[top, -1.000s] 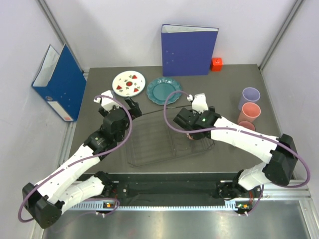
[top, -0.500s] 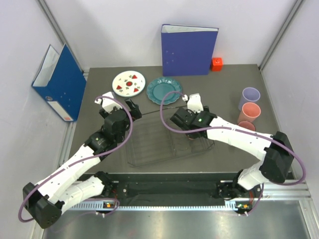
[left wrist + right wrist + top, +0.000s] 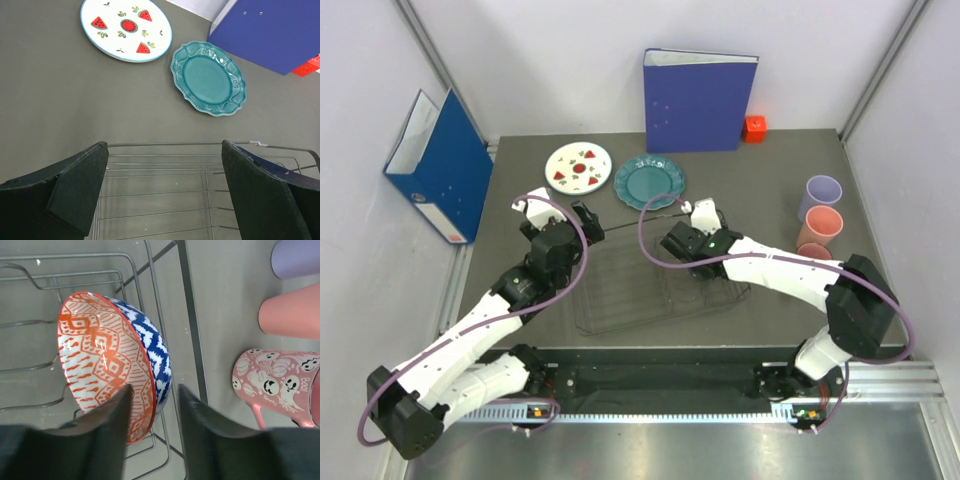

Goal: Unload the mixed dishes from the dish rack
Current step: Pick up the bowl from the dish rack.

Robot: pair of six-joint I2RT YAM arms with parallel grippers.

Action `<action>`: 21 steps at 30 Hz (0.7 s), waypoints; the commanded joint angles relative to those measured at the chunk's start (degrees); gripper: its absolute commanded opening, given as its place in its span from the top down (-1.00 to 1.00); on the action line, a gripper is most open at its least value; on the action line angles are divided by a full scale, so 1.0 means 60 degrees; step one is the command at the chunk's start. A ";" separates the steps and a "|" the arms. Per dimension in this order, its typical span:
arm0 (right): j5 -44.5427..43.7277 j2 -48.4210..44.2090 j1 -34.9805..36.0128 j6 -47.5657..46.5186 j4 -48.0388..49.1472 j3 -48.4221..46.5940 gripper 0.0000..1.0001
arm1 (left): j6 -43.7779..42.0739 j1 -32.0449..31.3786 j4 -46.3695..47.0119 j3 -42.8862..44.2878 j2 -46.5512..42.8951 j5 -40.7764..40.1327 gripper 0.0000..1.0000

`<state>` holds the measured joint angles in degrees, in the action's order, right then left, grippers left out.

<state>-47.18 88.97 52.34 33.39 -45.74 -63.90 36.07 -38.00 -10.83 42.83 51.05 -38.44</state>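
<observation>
- Since the white plate (image 3: 578, 167) and teal plate (image 3: 649, 181) lie on the tabletop (image 3: 770, 170) at 12 o'clock of the dish rack (image 3: 620, 295), and the lavender cup (image 3: 822, 192) and two pink cups (image 3: 823, 224) stand at its 2 o'clock, the top view suggests one item is left to unload. Both arms reach over the rack, the right arm over its 3 o'clock end.
- Left wrist view: the left gripper (image 3: 162, 190) is spread wide and empty above the rack's 12 o'clock rail, probably standing clear so the other arm can work.
- Right wrist view: the patterned bowl (image 3: 107, 355) leans on edge in a rack slot. The right gripper (image 3: 154, 395) straddles its rim at 6 o'clock, one finger inside and one by the blue outer wall. This pinch suits lifting the bowl out of the slot. The fingers are still closing and do not clamp yet.
</observation>
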 commanded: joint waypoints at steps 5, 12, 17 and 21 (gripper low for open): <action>-0.0281 0.0026 -0.0124 0.0017 0.0386 0.0191 0.74 | 0.0067 -0.0010 0.0252 -0.0034 0.0061 -0.0039 -0.98; -0.0647 -0.0486 -0.0109 0.0178 -0.0155 -0.0145 1.00 | 0.0037 -0.0010 0.0223 -0.0034 -0.0011 -0.0054 -0.98; -0.1131 -0.0912 0.0022 0.0236 -0.0872 -0.0949 1.00 | 0.0067 -0.0010 0.0252 -0.0063 -0.0027 -0.0054 -0.98; -0.1350 -0.1058 0.0169 0.0295 -0.1312 -0.1361 1.00 | 0.0125 -0.0010 0.0238 -0.0077 -0.0012 0.0004 -0.98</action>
<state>-51.51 88.73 52.21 32.53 -53.06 -64.75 36.12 -38.00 -10.79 42.83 51.16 -38.44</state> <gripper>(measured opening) 0.067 0.991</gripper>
